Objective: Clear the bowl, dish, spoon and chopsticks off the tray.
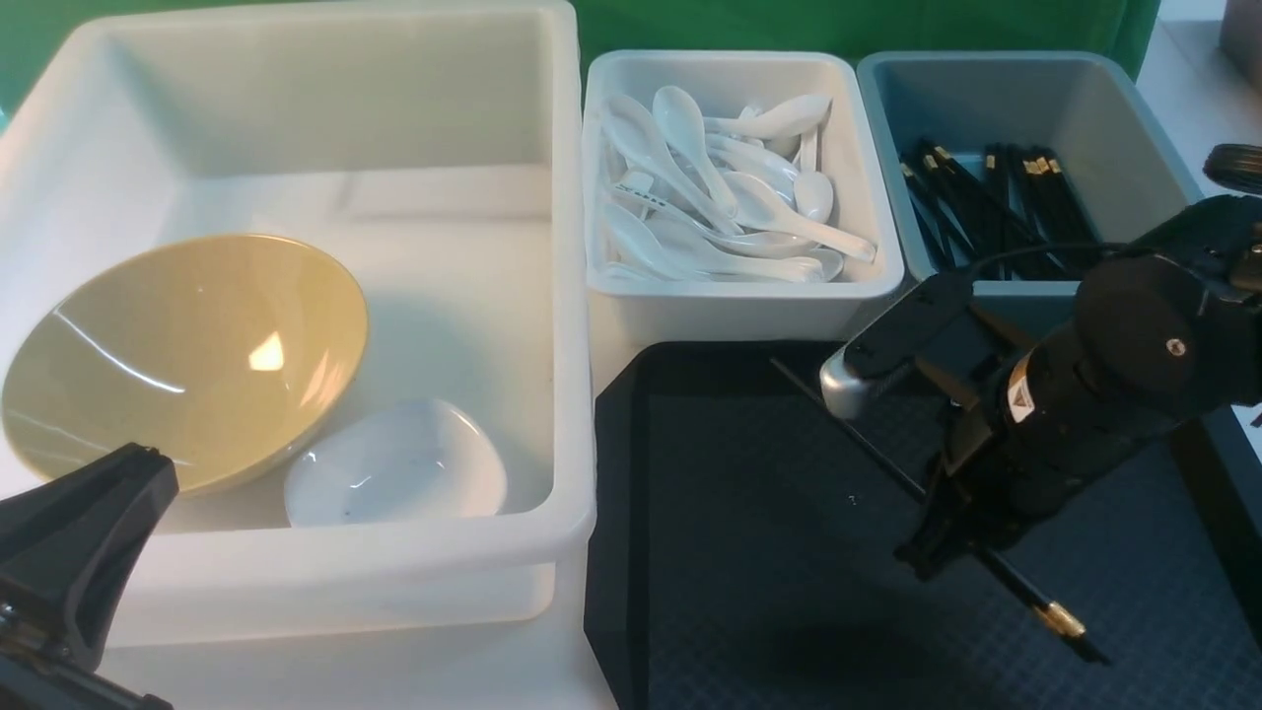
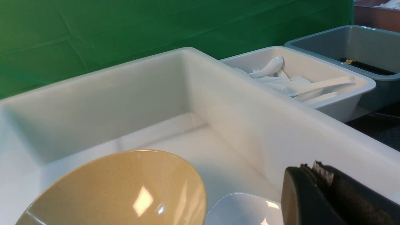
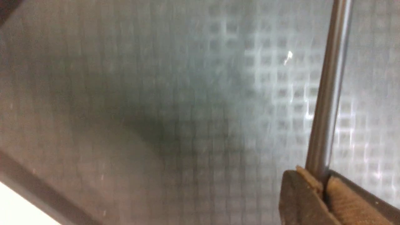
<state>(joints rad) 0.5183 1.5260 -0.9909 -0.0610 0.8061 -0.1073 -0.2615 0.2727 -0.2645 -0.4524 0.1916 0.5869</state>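
Chopsticks: the chopsticks [image 1: 996, 577] are held slantwise above the tray [image 1: 749, 592], their thin tips pointing toward the tray's far edge and the gold-banded end nearer the robot; in the right wrist view they are showing as a dark shaft [image 3: 328, 103] running up out of the fingers.
Right gripper: the right gripper [image 1: 932, 552] is lifting up off the tray and is pinching the chopsticks, its pads [image 3: 340, 200] pressing together on the shaft from both sides.
Tray: it is sitting right of the large white bin and in front of the two smaller bins; no tableware is showing on its waffle surface.
Bowl: the bowl [image 1: 187, 355] is lying tilted inside the large white bin [image 1: 572, 394], its opening facing up and toward the camera.
Dish: a small white dish [image 1: 394, 463] is lying in the same bin just beside the bowl, by its lower rim.
Spoon: white spoons [image 1: 730, 197] are piling up in the smaller white bin [image 1: 739, 306] behind the tray; which one came from the tray cannot be told.
Grey-blue bin: the grey-blue bin [image 1: 1124, 128] is holding more black chopsticks [image 1: 996, 202].
Left gripper: the left gripper [image 2: 315, 172] is hanging by the near edge of the large bin, its jaws pressed together with nothing between them.
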